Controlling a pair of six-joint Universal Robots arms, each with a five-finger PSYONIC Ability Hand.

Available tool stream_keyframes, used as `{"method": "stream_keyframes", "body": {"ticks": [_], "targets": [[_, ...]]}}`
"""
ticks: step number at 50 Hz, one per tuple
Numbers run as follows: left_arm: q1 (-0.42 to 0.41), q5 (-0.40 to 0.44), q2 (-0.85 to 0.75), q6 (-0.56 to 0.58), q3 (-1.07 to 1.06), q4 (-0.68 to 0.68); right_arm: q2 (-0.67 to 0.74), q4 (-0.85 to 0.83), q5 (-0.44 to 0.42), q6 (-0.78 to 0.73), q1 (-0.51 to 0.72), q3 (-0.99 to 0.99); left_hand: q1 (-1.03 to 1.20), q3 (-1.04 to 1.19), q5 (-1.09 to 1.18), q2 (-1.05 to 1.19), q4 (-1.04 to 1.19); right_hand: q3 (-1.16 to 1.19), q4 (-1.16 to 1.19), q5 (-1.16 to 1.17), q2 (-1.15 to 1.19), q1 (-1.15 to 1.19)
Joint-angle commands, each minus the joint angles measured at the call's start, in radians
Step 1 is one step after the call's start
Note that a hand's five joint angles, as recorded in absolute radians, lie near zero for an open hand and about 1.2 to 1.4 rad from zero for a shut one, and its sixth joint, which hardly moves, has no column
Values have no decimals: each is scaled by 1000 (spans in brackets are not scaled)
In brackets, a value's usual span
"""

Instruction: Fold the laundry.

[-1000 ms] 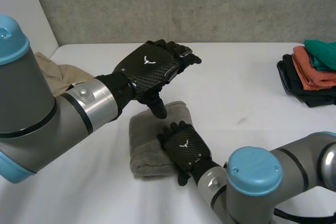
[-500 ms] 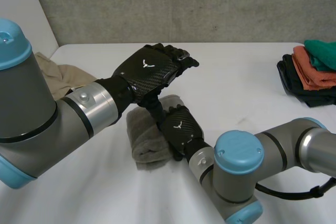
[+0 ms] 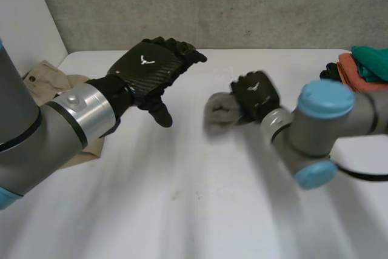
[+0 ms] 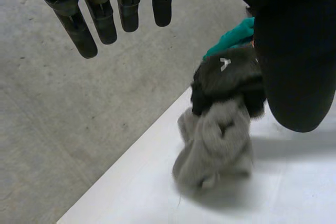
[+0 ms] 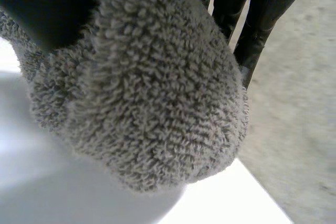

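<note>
My right hand [image 3: 256, 96] is shut on a folded grey towel [image 3: 219, 112] and holds it up off the white table [image 3: 200, 210], right of the middle. In the right wrist view the towel [image 5: 152, 87] bulges between my thumb and fingers [image 5: 252, 14]. The left wrist view shows the towel [image 4: 215, 140] hanging from my right hand [image 4: 226, 80] above the table. My left hand [image 3: 148, 68] hovers open over the table's left half, apart from the towel, with its fingers [image 4: 84, 24] straight.
A stack of folded clothes [image 3: 361, 83], black, orange and teal, lies at the table's right edge; its teal cloth [image 4: 233, 35] lies just beyond the right hand. A beige garment [image 3: 45, 80] lies at the far left. A concrete wall stands behind.
My right hand closed on the grey towel, lifted it from the table's middle and carried it to the right. My left hand drew back to the left, still open.
</note>
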Motion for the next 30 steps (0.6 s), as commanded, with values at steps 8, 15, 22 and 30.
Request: {"method": "stream_keyframes", "body": {"ticks": [8,15,22,30], "targets": [[28,0,6,-27,-1,7,70,-8,-167,103,-307,-496,25,11,0,16,19,260,236,325,233,483],[25,0,1,-25,5,8,173,-14,-191,261,-460,-783,25,11,0,16,19,260,236,325,233,483],[20,0,-3,-27,8,10,274,-68,-298,284,-606,-840,25,11,0,16,19,260,236,325,233,483],[17,-3,-25,-25,3,10,322,-233,-435,440,-736,-685,25,11,0,16,19,260,236,325,233,483]]}}
